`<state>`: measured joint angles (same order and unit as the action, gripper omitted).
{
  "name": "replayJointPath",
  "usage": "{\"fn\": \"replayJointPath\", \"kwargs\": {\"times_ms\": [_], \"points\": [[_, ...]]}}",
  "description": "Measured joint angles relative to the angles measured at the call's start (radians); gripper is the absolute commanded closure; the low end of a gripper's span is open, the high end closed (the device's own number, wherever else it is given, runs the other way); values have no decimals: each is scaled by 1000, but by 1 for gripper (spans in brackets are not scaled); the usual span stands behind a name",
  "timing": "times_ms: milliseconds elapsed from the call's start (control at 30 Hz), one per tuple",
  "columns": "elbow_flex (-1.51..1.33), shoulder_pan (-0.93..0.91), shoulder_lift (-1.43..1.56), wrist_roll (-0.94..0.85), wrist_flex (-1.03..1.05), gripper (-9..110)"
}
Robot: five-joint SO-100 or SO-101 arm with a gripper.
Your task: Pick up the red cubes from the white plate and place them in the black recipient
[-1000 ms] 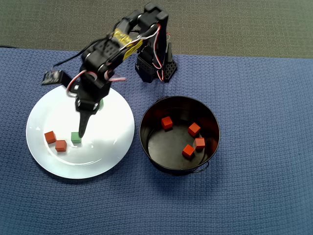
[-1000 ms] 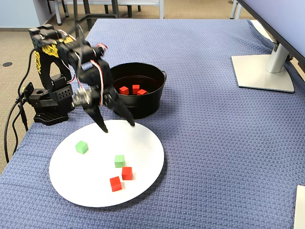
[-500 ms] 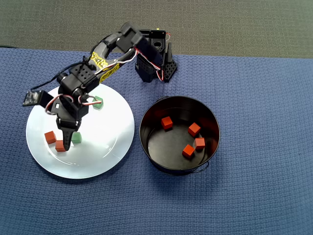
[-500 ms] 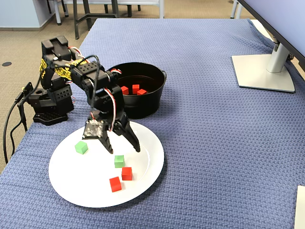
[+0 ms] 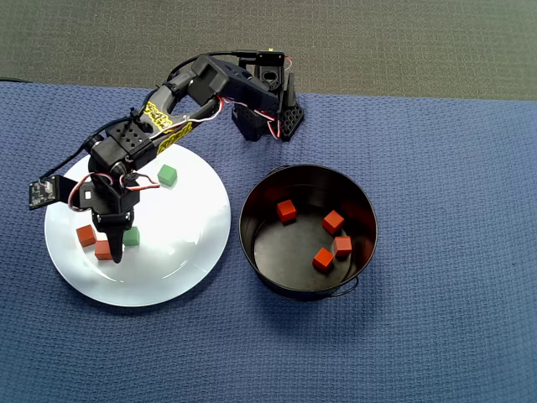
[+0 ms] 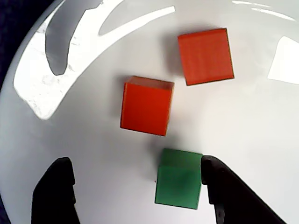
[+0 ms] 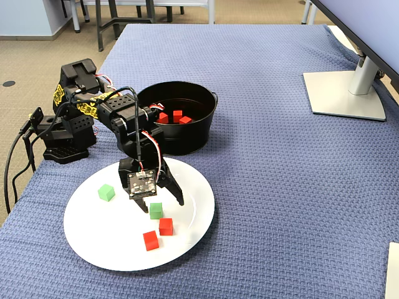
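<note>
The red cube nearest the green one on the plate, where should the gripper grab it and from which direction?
Grip the near red cube by its two flat side faces, coming straight down from above. It lies flat on the white plate, apart from the other red cube, but the green cube sits close below it in the wrist view, beside one fingertip of the open gripper.

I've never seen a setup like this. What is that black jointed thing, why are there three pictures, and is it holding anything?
It is a small robot arm ending in a two-fingered claw. One picture looks straight down, one from the side, one from a camera on the claw itself. On the blue cloth sit a white plate and a black pot. The pot holds four red cubes; the plate holds two more plus two green cubes. The claw is open and holds nothing; one green cube lies beside one finger.
</note>
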<state>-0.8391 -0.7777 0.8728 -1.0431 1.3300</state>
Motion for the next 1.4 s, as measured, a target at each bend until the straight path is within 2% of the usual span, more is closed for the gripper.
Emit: {"fn": "replayJointPath", "kwargs": {"times_ms": [933,1033,1100,1400], "points": [[331,-11,-270,118,58,84],[354,-25,-288,126,60,87],[368,-32,-299,127,60,102],[402,-43,-304,195,92,102]]}}
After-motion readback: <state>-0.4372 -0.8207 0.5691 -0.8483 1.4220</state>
